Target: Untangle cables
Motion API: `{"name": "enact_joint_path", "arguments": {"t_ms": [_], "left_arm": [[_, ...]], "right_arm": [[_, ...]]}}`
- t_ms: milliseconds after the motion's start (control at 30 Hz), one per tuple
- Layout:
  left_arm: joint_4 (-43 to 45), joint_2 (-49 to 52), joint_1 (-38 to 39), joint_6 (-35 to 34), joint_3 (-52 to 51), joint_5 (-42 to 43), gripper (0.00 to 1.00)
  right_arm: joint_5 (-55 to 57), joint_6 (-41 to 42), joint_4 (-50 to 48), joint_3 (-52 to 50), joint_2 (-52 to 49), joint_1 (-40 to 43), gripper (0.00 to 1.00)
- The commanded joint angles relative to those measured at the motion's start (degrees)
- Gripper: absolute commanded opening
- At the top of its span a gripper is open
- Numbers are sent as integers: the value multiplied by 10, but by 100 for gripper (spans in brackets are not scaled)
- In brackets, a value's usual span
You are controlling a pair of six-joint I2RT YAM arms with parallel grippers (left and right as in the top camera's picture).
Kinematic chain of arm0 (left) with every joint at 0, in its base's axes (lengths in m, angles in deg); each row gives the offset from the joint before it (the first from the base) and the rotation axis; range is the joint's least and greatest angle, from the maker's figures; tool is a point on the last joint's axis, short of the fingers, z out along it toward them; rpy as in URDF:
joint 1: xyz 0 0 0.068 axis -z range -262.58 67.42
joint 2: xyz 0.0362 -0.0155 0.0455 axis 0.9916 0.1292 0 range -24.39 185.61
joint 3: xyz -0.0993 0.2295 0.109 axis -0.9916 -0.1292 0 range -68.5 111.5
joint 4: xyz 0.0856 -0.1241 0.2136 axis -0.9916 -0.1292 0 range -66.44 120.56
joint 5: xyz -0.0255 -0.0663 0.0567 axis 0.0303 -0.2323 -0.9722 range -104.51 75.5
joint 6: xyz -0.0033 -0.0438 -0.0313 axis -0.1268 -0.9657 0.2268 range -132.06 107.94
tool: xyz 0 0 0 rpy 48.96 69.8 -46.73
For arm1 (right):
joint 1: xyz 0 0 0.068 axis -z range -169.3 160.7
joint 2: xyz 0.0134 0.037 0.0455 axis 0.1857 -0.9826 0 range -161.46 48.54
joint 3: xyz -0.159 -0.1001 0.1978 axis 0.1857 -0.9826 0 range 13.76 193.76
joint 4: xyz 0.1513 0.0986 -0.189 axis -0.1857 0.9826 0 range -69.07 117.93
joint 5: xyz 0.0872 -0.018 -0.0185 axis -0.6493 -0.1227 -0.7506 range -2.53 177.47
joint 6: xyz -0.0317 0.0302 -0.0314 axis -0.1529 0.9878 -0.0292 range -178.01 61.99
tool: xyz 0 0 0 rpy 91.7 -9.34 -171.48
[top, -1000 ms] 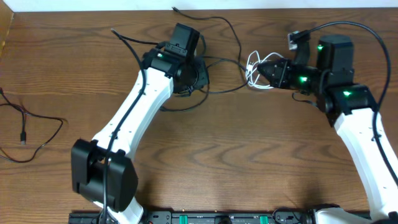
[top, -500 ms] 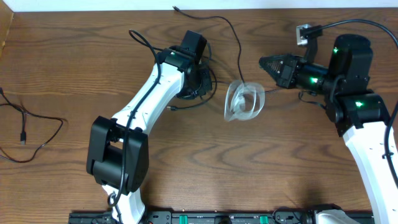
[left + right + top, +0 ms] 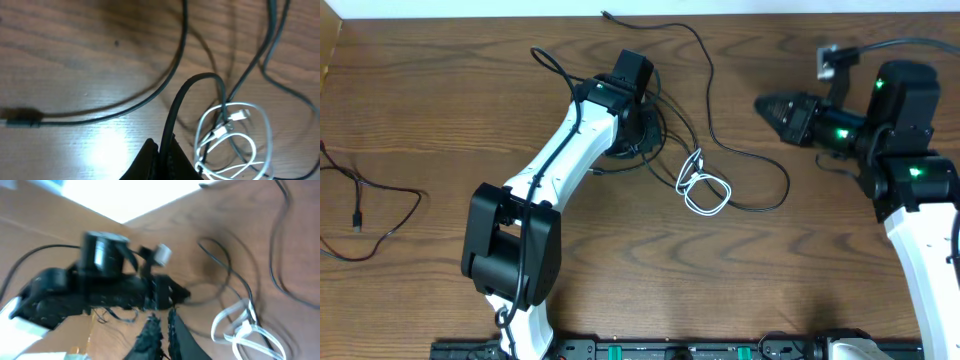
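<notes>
Two arms work over a wooden table [image 3: 420,100]. Left gripper [image 3: 159,152], stretched toward the far edge, is clamped on a black cord [image 3: 172,107]. Right gripper [image 3: 761,101] points leftward, fingers a sliver apart, holding nothing. White cord [image 3: 703,190] lies coiled between them, nearer the left; a long black cord [image 3: 708,90] snakes past it.

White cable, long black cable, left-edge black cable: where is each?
white cable [image 3: 242,115], left wrist view, on its plug.
long black cable [image 3: 605,14], overhead view, on its top-edge plug.
left-edge black cable [image 3: 357,220], overhead view, on its plug.
</notes>
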Motion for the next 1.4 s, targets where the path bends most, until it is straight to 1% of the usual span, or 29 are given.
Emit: {"name": "enact_joint_path", "arguments": {"t_ms": [0,100,133,200,300,333,400,500,567,633,733,867,1000,1100,1200,1367], "left_arm": [[30,-2,0,25,-5,53,8],[67,-25,0,62,-5,104,8],[75,-33,0,69,-5,111,8],[85,-56,0,82,-5,117,8],[89,-90,0,108,-5,116,8],[89,-103,0,113,-5,116,8],[89,-123,0,121,-5,119,8],[95,-148,0,135,-5,146,8],[98,-157,0,136,-5,160,8],[100,-161,0,136,-5,171,8],[101,-161,0,136,-5,188,8],[108,-161,0,138,-5,209,8],[115,-161,0,142,-5,215,8],[115,-161,0,142,-5,215,8],[114,-161,0,142,-5,215,8],[114,-161,0,142,-5,205,8]], "right_arm": [[59,-59,41,2,-24,-24,27],[80,-73,63,2,-51,-41,37],[80,-78,64,2,-59,-44,44],[79,-101,64,2,-82,-50,64],[79,-130,66,2,-113,-57,72],[79,-141,68,2,-126,-59,73],[79,-149,70,2,-147,-64,73],[79,-149,68,2,-180,-74,66],[79,-148,66,2,-196,-81,65],[78,-148,63,2,-213,-92,62],[69,-148,52,2,-227,-101,61],[68,-129,43,2,-240,-113,56],[70,-96,29,2,-245,-129,55],[100,-28,24,1,-245,-144,52],[143,8,33,0,-245,-158,50],[150,31,33,0,-245,-173,44]]}}
